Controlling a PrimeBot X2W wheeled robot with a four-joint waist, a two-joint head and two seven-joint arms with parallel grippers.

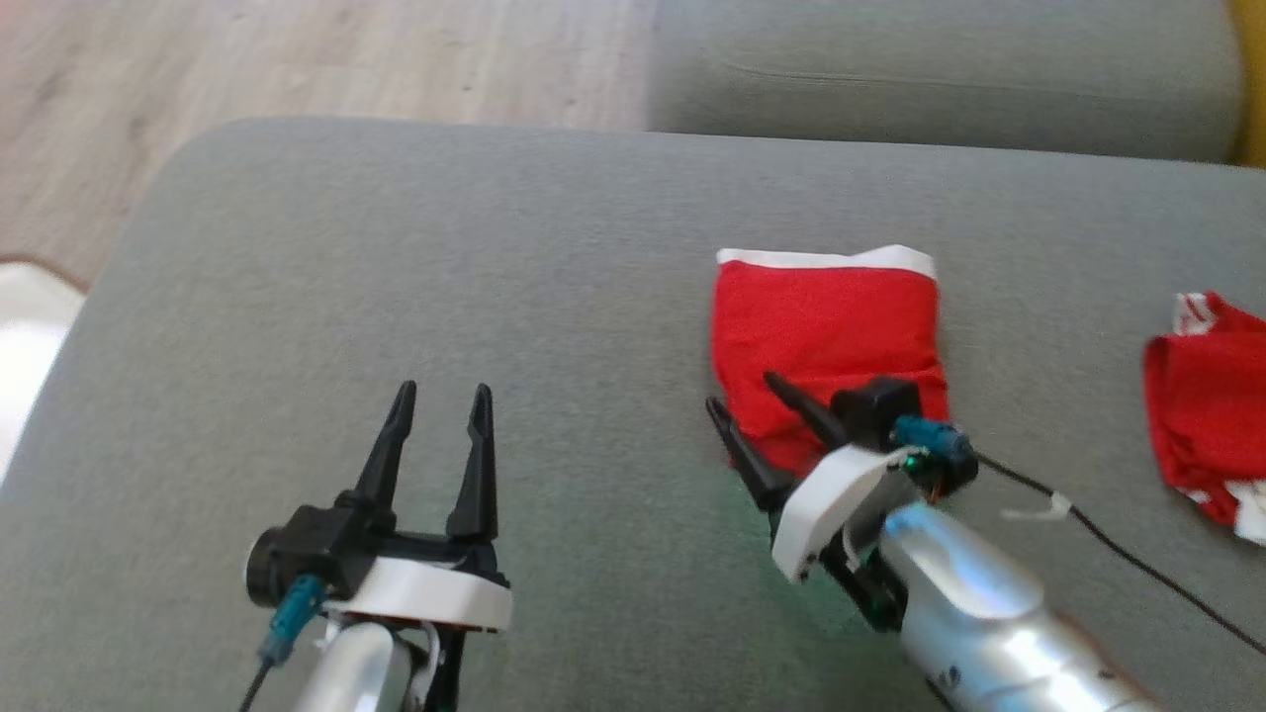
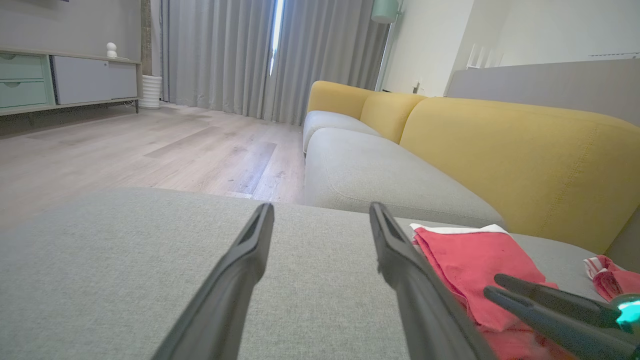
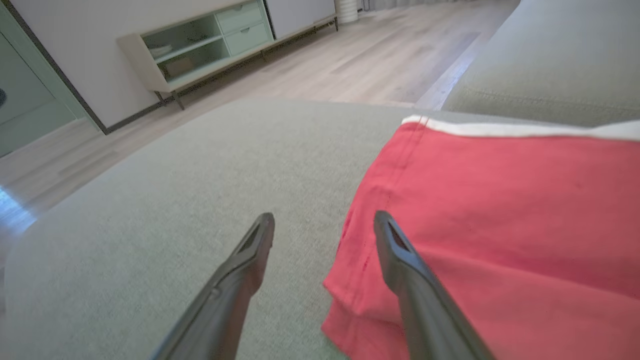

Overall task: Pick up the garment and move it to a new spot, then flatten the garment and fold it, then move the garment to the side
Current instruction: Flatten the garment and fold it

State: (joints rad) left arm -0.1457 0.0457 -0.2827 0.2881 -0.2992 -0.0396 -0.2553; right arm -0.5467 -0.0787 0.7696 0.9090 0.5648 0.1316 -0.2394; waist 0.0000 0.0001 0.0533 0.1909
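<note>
Folded red garment (image 1: 826, 326) on the grey sofa cushion (image 1: 396, 247), lying just ahead of my right hand (image 1: 742, 391). That hand is open and holds nothing. One finger is over the garment's near left corner and the other is over bare cushion beside it. The white band (image 1: 826, 259) marks the garment's far edge, away from my fingertips.

My left hand (image 1: 443, 390) is also open and empty. It is well apart from the garment, to the left of my right hand, over bare cushion.

I judge the garment light, soft and limp. Its stacked layers would likely slide apart if I pinched only the top one. The near edge, where the layers meet under my right fingers, looks the best place to take hold, pinching through all the layers.

A second red cloth (image 1: 1202, 396) lies well apart on the outer side of my right hand. A black cable (image 1: 1137, 559) trails from my right wrist across the cushion between the two and could snag on a sideways move.
</note>
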